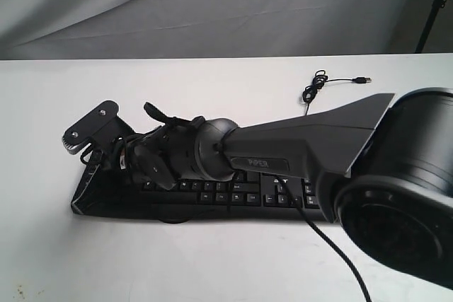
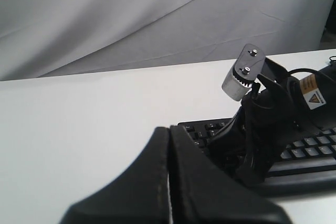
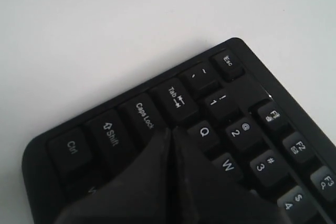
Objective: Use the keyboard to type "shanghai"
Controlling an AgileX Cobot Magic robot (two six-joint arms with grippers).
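**Closed tip working the left letter keys**

On the white table point(image 1: 212, 90), the keyboard point(image 1: 233, 192) is lying flat, matte black plastic with white legends. The right gripper point(image 3: 170, 132), fingers together, is hovering just beside Caps Lock point(image 3: 144, 116). It should be pressing straight down on one key only. The left gripper point(image 2: 169, 129), also together, is hanging nearby.

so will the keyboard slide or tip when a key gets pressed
Tipping seems unlikely: the keyboard is wide and sits low on the table. It might slide slightly, since that surface looks smooth. Its thin cable lies slack, so probably won't tug it.
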